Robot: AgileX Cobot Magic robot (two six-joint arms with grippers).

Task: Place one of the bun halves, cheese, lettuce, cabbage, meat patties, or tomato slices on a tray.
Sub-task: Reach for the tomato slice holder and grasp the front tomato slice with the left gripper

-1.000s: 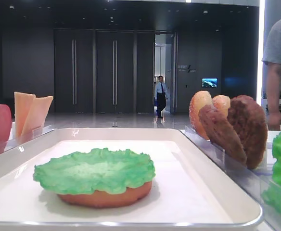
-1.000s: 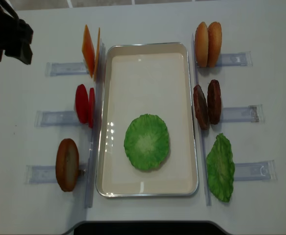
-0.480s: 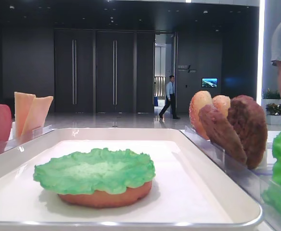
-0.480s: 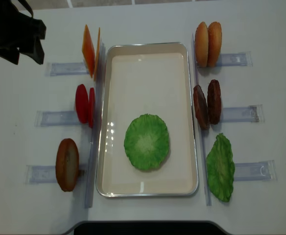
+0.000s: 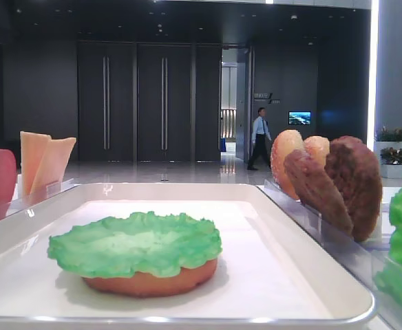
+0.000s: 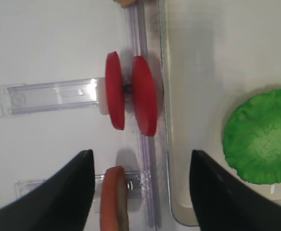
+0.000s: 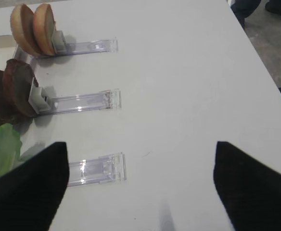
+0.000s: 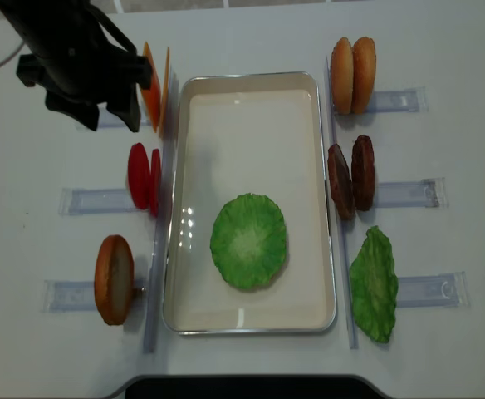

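Observation:
The white tray (image 8: 251, 100) holds a green lettuce (image 8: 249, 241) leaf lying on a bun half (image 5: 149, 283). Left of the tray, cheese (image 8: 154, 83), two red tomato slices (image 8: 143, 176) and one bun half (image 8: 114, 279) stand on edge in clear holders. My left gripper (image 8: 95, 112) hangs open above the table beside the cheese; in the left wrist view the tomato slices (image 6: 131, 94) lie ahead of its spread fingers (image 6: 58, 192). My right gripper (image 7: 140, 192) is open over bare table, right of the meat patties (image 7: 10, 94). No cabbage shows.
On the tray's right stand two bun halves (image 8: 352, 75), two meat patties (image 8: 350, 174) and a second lettuce leaf (image 8: 374, 284) in clear holders (image 8: 409, 194). The table edge (image 7: 256, 57) runs close on the right. A person walks far in the background.
My left arm has swung in from the table's top left corner toward the cheese and tomato slices. The food and tray have not moved.

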